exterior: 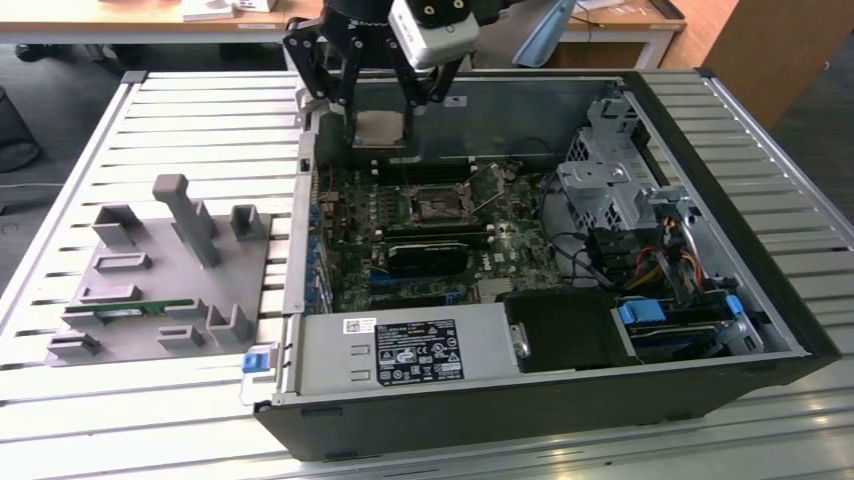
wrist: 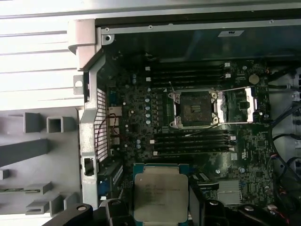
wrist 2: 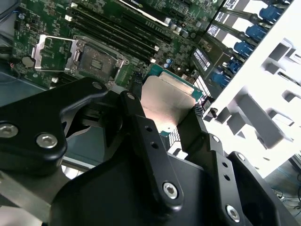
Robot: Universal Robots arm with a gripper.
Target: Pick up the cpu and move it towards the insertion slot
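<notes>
Gripper (exterior: pixel 378 112) upright above motherboard (exterior: pixel 400 215), clamped on cpu (exterior: pixel 379 127), raised, apart from insertion slot (exterior: pixel 437 206).

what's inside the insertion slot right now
Nothing sits in the insertion slot: its dark centre shows bare and its metal frame is swung open. The cpu is held in the gripper, apart from it.

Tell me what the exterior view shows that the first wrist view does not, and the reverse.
Only the exterior view takes in the power supply, the drive bay's blue tabs and the full grey fixture. Only the first wrist view looks straight down into the insertion slot, with its frame swung open. Both share the cpu, held in the gripper above the motherboard.
</notes>
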